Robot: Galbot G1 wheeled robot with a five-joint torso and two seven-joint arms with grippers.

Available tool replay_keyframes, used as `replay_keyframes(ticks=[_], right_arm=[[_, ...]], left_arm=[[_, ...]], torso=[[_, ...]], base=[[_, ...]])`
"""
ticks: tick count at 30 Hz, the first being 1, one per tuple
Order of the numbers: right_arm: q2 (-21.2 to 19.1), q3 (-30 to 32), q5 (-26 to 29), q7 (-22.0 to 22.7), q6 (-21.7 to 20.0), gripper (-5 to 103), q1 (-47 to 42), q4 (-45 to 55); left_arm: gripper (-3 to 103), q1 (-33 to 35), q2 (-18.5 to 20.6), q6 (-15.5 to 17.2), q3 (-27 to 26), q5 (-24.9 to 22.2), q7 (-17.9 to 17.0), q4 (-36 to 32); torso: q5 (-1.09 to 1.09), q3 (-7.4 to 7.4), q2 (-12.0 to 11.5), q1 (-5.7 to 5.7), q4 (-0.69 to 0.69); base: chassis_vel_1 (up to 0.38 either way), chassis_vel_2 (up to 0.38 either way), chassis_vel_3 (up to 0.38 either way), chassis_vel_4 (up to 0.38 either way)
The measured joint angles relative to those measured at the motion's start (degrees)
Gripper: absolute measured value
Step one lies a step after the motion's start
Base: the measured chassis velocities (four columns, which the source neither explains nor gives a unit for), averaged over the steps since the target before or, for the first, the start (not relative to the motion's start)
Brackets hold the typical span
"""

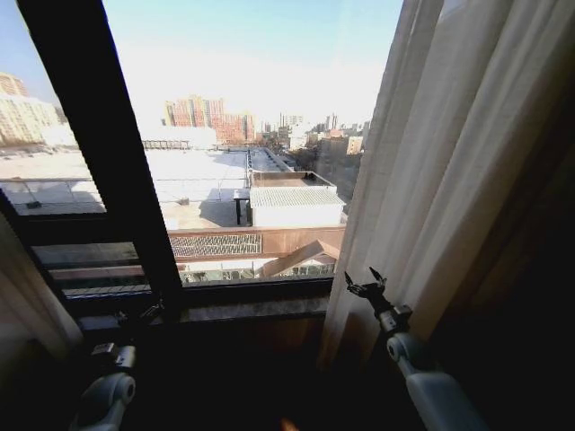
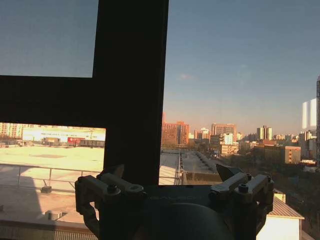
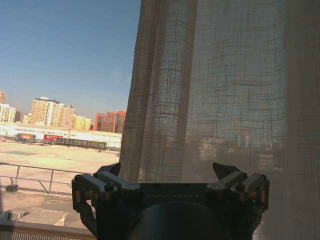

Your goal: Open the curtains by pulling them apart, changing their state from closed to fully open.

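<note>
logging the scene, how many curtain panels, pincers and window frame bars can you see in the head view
sheer curtain panels: 2, the right panel and the left panel
pincers: 2, the left pincer and the right pincer, both open
dark window frame bars: 2, the upright bar and the crossbar
total: 6

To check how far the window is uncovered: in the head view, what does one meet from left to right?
Bunched cream curtain panel → left pincer → dark vertical window frame bar → right pincer → sheer off-white pleated curtain panel.
</note>
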Motion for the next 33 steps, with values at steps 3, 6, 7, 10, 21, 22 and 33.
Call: replay_keyframes(ticks=[3,6,7,10,21,22,33], right_arm=[[-0.2,-0.5,-0.5,0.0,0.0,100,0.7,-0.7],[-0.2,-1.4,-0.2,0.3,0.2,100,1.7,-1.4],[-0.1,-2.0,-0.2,0.2,0.2,100,2.4,-1.9],[0.0,-3.8,-0.9,0.3,-0.2,100,4.3,-3.0],[1.7,-9.2,-2.9,6.0,-2.8,100,12.4,-9.4],[1.8,-9.6,-3.0,6.2,-2.9,100,13.2,-10.2],[2.9,-12.4,-3.3,6.8,-2.5,94,18.4,-15.8]], left_arm=[[100,0.0,0.0,0.0,0.0,0.0,0.0,0.0],[100,0.0,0.0,0.0,0.0,0.0,0.0,0.0],[100,0.0,0.0,0.0,0.0,0.0,0.0,0.0],[100,0.0,0.0,0.0,0.0,0.0,0.0,0.0],[100,0.0,0.0,0.0,0.0,0.0,0.0,0.0],[100,0.0,0.0,0.0,0.0,0.0,0.0,0.0],[100,0.0,0.0,0.0,0.0,0.0,0.0,0.0]], torso=[[-0.05,0.00,0.0,0.00,-0.02],[-0.03,0.00,0.0,0.00,-0.01],[-0.05,0.00,0.0,0.00,0.01],[-0.08,0.00,0.0,0.00,0.04],[-0.05,0.00,0.0,0.01,0.02],[-0.05,0.00,0.0,0.01,0.02],[-0.05,0.00,0.0,0.01,0.02]], base=[[-0.066,-0.069,0.060,0.048],[0.000,0.000,0.000,0.000],[0.000,0.000,0.000,0.000],[0.000,0.000,0.000,0.000],[0.000,0.000,0.000,0.000],[0.000,0.000,0.000,0.000],[0.000,0.000,0.000,0.000]])
